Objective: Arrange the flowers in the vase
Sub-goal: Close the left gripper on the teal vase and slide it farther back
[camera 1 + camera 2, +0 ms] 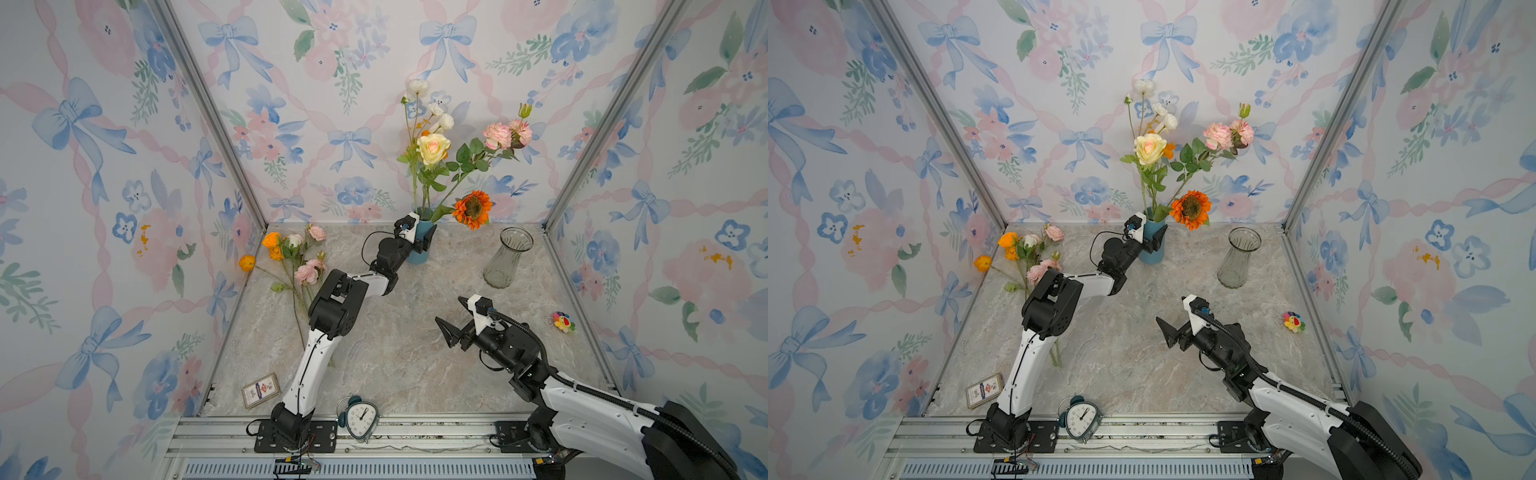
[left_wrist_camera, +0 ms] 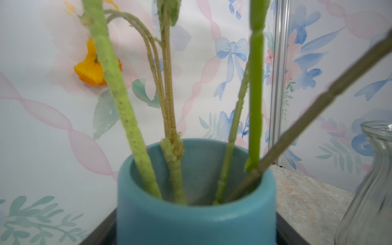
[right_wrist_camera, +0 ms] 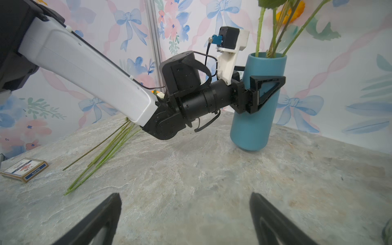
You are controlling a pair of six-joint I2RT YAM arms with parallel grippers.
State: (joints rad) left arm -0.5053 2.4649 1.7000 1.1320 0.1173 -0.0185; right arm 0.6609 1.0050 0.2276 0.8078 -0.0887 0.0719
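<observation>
cream, white, pink flowers [image 1: 433,148] and an orange sunflower [image 1: 472,209] stand in the teal vase [image 1: 419,257], clasped by left pincer [image 1: 424,239]; right pincer [image 1: 449,309] gapes empty; card box [image 1: 261,390] print unreadable.

Left arm stretched forward, left gripper [image 1: 424,240] clamped on blue vase [image 1: 417,255]; right arm bent low, right gripper [image 1: 449,309] spread wide.

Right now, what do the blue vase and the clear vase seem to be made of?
The blue vase: likely ceramic or plastic, matte teal, opaque with a thick rounded rim. The clear vase: probably glass, glossy and ribbed; the tabletop shows through it.
</observation>
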